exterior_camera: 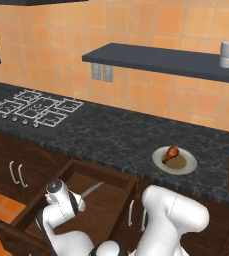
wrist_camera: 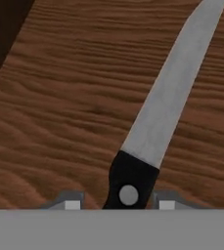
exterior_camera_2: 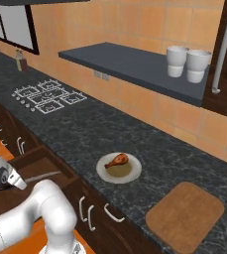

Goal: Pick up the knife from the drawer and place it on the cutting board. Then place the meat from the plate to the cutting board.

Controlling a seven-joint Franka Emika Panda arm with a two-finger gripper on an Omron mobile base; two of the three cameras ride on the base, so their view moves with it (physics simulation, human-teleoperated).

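No writing or brand marks can be read anywhere here. The arm reaches down into the open drawer [exterior_camera: 103, 200], where the knife [exterior_camera: 91, 190] lies flat on the lighter wood floor. From the left base view, only its silver blade shows past the hand, its long axis slanting with the tip aimed up and right toward the surface [exterior_camera: 136, 135]. The hand view adds what that one hides: the black handle with a pale rivet sits between the two fingertips [wrist_camera: 72, 202] of the pincer [wrist_camera: 119, 204], blade running away from them. The tips stand on either side of the handle, but I cannot tell whether they press it. The right base view alone gives the whole cutting board [exterior_camera_2: 186, 215], lying bare right of the plate [exterior_camera_2: 119, 168]; the meat [exterior_camera_2: 117, 160] rests on that plate.
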